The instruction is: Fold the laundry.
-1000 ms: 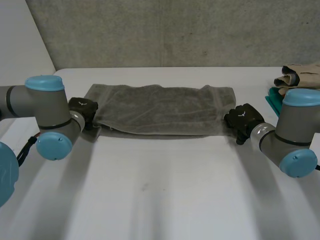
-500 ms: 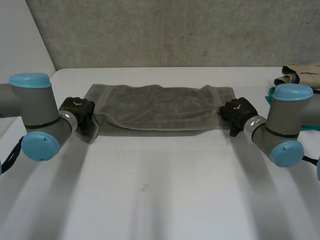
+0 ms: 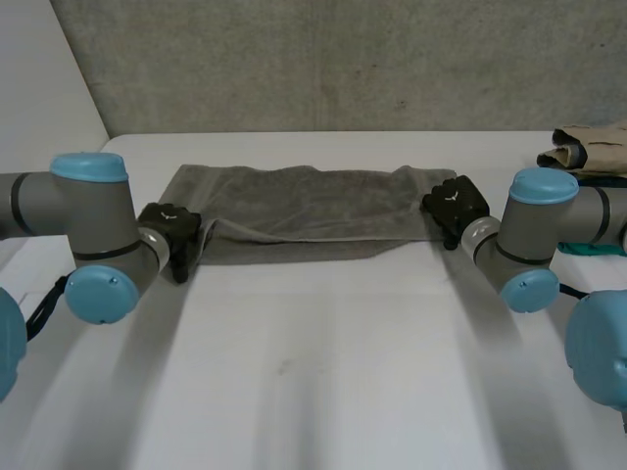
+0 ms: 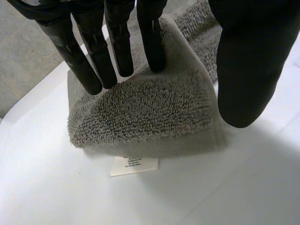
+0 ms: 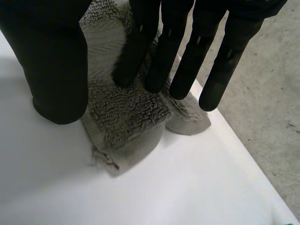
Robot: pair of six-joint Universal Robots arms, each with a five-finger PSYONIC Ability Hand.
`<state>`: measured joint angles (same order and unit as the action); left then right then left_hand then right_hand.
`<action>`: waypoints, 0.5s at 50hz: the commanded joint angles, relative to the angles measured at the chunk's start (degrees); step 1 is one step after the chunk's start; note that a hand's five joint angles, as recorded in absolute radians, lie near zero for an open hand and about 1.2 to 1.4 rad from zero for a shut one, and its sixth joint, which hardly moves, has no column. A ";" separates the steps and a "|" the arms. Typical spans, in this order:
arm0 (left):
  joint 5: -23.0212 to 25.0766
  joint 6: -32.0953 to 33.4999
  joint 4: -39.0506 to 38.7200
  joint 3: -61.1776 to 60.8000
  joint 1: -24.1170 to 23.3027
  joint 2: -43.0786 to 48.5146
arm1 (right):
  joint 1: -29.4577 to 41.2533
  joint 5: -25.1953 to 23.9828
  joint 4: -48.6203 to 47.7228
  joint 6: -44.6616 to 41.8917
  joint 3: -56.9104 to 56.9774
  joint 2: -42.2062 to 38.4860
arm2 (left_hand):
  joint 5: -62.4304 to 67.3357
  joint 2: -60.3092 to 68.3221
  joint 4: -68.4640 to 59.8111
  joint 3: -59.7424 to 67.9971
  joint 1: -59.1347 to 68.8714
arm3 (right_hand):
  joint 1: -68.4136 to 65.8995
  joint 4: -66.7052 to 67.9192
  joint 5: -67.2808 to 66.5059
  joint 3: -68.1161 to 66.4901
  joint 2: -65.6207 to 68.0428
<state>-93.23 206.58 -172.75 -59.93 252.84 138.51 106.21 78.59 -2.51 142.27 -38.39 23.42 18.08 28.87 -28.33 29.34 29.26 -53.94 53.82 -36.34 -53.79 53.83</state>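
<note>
The grey towel (image 3: pixel 313 211) lies across the far half of the table (image 3: pixel 323 372), doubled lengthwise, with a robot hand at each short end. The left robot hand (image 3: pixel 174 230) is clamped on its corner. Its straight fingers (image 4: pixel 151 42) press the humped cloth from one side and the thumb (image 4: pixel 243 70) closes from the other. A white care label (image 4: pixel 135 165) pokes out beneath. The right robot hand (image 3: pixel 456 204) seems to pinch its corner the same way, fingers (image 5: pixel 164 51) on top of two layers and thumb (image 5: pixel 51 61) beside them.

What worries me is how uneven the two ends are. The right end looks carried nearly to the far edge, while the left end sits nearer and bulges. If the hands let go like this, I'd expect a skewed fold, with the top layer slanting across the lower one and the label side sticking out. The left grip looks shallow, just the fat of the corner, so a tug could let the top layer slip free and flop open. Pulling the ends apart too hard might drag the whole towel sideways toward the pile of clothes (image 3: pixel 593 147) at the right edge.
</note>
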 commanded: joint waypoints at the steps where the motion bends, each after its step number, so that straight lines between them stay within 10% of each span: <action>1: -1.61 0.05 1.81 3.94 -0.77 2.64 | -0.39 -0.28 0.75 -0.24 4.73 -2.85 | 1.81 1.02 -1.56 0.55 0.63 | -0.82 0.93 -8.41 -0.96 0.93; 17: -3.72 0.23 3.56 8.25 -1.82 5.80 | -0.74 -0.90 1.54 6.00 5.25 -0.04 | 21.15 20.36 -20.90 19.90 19.98 | 0.87 -0.76 -6.72 0.73 -0.76; 25: -4.77 -0.13 3.74 9.04 -1.39 5.81 | -0.31 -0.98 0.58 6.27 8.67 -2.75 | 51.92 51.13 -51.67 50.66 50.74 | 1.87 -1.76 -5.72 1.73 -1.76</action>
<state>-97.54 206.63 -169.12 -51.29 251.15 144.41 105.61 77.60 -1.08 148.45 -32.52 22.99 50.69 61.19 -61.10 60.69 58.89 -48.80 47.58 -36.35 -47.36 47.43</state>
